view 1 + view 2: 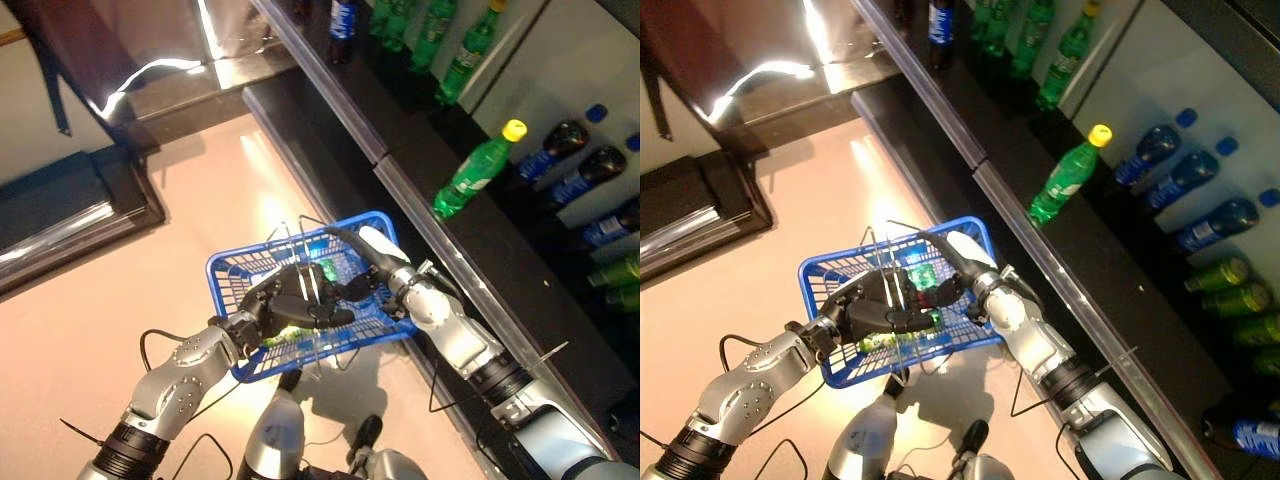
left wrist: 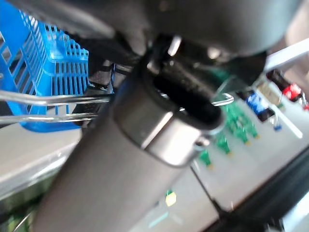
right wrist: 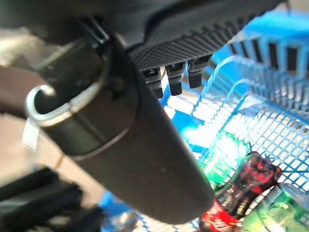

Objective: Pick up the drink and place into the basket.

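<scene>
My left hand (image 1: 290,305) is shut on the thin wire handles (image 2: 48,99) of the blue basket (image 1: 225,262) and holds it raised in front of me. Drinks lie inside the basket: green ones (image 1: 925,272) and a dark bottle with a red label (image 3: 241,193). My right hand (image 1: 362,284) reaches over the basket's right side, with its fingers relaxed above the drinks and nothing in them. Its thumb (image 3: 145,145) stands out over the basket's mesh. A green bottle with a yellow cap (image 1: 478,168) stands on the dark shelf to the right.
A long shelf unit with a grey front rail (image 1: 400,195) runs along the right. It holds green bottles (image 1: 470,45) at the back and blue-capped dark bottles (image 1: 575,165) further right. A dark piece of furniture stands at the left.
</scene>
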You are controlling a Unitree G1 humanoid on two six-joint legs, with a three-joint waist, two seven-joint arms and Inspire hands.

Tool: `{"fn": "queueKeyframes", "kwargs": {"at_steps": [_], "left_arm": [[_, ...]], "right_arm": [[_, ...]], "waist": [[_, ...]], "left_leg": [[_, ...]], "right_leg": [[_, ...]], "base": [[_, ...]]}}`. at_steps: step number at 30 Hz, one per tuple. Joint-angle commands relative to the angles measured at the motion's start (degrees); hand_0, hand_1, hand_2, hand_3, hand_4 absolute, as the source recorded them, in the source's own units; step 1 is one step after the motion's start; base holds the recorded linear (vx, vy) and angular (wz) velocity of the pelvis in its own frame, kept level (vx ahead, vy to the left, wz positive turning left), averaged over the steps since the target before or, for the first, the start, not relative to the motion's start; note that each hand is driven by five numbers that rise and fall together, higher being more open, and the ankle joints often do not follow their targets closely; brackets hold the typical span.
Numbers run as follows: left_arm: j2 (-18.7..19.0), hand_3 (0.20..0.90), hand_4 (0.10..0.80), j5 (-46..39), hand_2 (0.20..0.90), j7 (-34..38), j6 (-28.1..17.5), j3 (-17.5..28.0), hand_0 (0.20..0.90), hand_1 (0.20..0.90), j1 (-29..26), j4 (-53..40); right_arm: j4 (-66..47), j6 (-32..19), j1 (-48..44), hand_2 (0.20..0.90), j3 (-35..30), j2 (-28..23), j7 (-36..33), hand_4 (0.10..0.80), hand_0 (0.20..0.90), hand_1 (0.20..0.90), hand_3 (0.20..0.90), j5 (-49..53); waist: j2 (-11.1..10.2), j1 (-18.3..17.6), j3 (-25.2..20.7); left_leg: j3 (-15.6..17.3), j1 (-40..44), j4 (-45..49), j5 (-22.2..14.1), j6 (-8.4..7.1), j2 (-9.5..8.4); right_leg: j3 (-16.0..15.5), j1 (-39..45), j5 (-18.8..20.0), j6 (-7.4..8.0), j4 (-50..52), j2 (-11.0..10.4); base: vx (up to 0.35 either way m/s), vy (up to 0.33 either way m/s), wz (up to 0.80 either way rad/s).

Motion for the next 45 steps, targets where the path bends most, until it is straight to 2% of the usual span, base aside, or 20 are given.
{"fn": "queueKeyframes", "kwargs": {"at_steps": [1, 8, 21, 33, 38, 45], "left_arm": [[-11.13, 0.200, 0.100, -4.50, 0.300, -4.82, -23.02, 3.95, 0.300, 0.300, -6.08, -8.24], [-12.01, 0.200, 0.100, -1.92, 0.300, -1.27, -26.43, 3.82, 0.300, 0.300, -6.26, -4.35], [-12.84, 0.200, 0.100, -1.63, 0.300, 1.98, -30.06, 5.61, 0.300, 0.300, -4.15, 0.51], [-13.51, 0.200, 0.100, -6.10, 0.300, 0.53, -31.47, 15.09, 0.300, 0.300, 3.14, 8.00], [-13.80, 0.200, 0.100, -8.48, 0.300, 0.12, -31.34, 19.37, 0.300, 0.300, 5.09, 11.13], [-13.51, 0.200, 0.100, -7.04, 0.300, 0.57, -31.64, 23.84, 0.300, 0.300, 6.40, 16.33]], "right_arm": [[-2.08, -7.48, 6.51, 0.900, 1.20, -1.64, -2.97, 0.800, 0.900, 0.900, 0.900, 3.39], [-6.63, -10.82, 10.95, 0.900, -2.16, -3.06, -4.69, 0.800, 0.900, 0.900, 0.900, 5.39], [-7.82, -14.22, 18.17, 0.900, -7.46, -4.23, -8.37, 0.800, 0.900, 0.900, 0.900, 7.55], [-3.68, -16.67, 26.93, 0.900, -16.19, -2.95, -9.58, 0.800, 0.900, 0.900, 0.900, 6.73], [-1.66, -17.30, 29.67, 0.900, -19.76, -2.74, -9.48, 0.800, 0.900, 0.900, 0.900, 7.52], [2.30, -17.72, 31.92, 0.900, -23.65, -1.60, -10.56, 0.800, 0.900, 0.900, 0.900, 8.98]], "waist": [[2.38, -3.59, -22.32], [2.80, -6.75, -21.93], [3.36, -9.64, -21.91], [3.94, -11.49, -22.11], [4.14, -12.18, -22.04], [4.58, -13.07, -21.96]], "left_leg": [[1.86, 2.76, -1.84, -4.12, 0.22, 0.32], [4.30, 3.44, -1.84, -4.83, 0.32, 0.82], [6.71, 4.34, -1.84, -5.85, 0.15, 1.33], [7.03, 4.51, -1.84, -5.86, -0.01, 1.36], [7.02, 4.66, -1.84, -5.98, 0.08, 1.20], [7.26, 5.33, -1.84, -6.48, 0.22, 0.87]], "right_leg": [[-1.03, -0.38, 0.71, 0.97, 0.15, 0.31], [0.76, -1.12, 0.92, 1.18, 0.15, 0.12], [2.18, -1.59, 0.97, 1.07, -0.04, 0.15], [2.43, -1.59, 1.02, 0.77, -0.09, 0.33], [3.04, -1.66, 1.03, 0.69, -0.12, 0.40], [3.91, -1.55, 0.93, 0.58, -0.02, 0.41]], "base": [[-0.041, 0.052, -0.23], [-0.033, 0.028, -0.19], [-0.024, 0.008, -0.06], [0.000, 0.000, 0.00], [0.000, 0.000, 0.00], [-0.003, 0.011, -0.03]]}}
